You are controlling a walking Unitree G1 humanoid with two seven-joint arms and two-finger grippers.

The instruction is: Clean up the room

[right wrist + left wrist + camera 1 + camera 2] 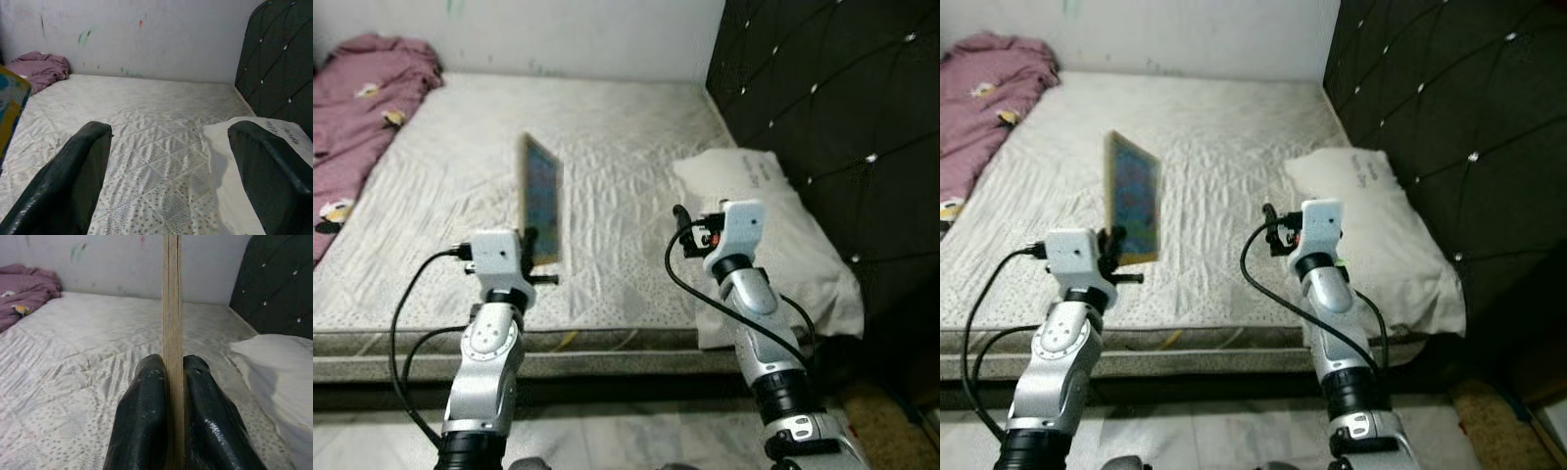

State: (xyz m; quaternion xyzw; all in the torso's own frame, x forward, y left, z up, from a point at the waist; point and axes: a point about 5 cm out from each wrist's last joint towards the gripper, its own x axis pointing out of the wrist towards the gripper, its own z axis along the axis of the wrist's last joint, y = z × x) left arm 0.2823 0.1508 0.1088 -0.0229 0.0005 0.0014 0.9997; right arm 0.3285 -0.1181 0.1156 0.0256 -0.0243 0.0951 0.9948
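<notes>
1. Between your left gripper's point(171, 382) two black fingers point(144, 421) you have a thin flat book point(541, 199), pinched at its lower edge; the fingers press flat against both of its faces with no gap left.
2. You hold the book upright and edge-on above the gripper, so the left wrist view shows only its pale, narrow edge rising straight up from between the fingertips. Its colourful blue-and-yellow cover faces toward your right gripper.
3. Below and beyond the left gripper lies the white quilted mattress point(607, 147); the book hangs in the air over the mattress's near part, not touching it.
4. Your right gripper point(168, 147) hovers over the near right part of the mattress, level with the left one and well apart from it. Its fingers point(73, 176) are spread wide and have hold of nothing.
5. Just ahead of the right gripper, on its outer side, a white pillow point(783, 225) rests on the mattress against the dark tufted headboard point(842, 117).
6. Far ahead of the left gripper, on its outer side, a crumpled pink blanket point(362, 98) sits at the mattress's far corner by the wall point(146, 34).
7. Under both arms you can see the mattress's near edge and a strip of pale floor point(636, 431).
</notes>
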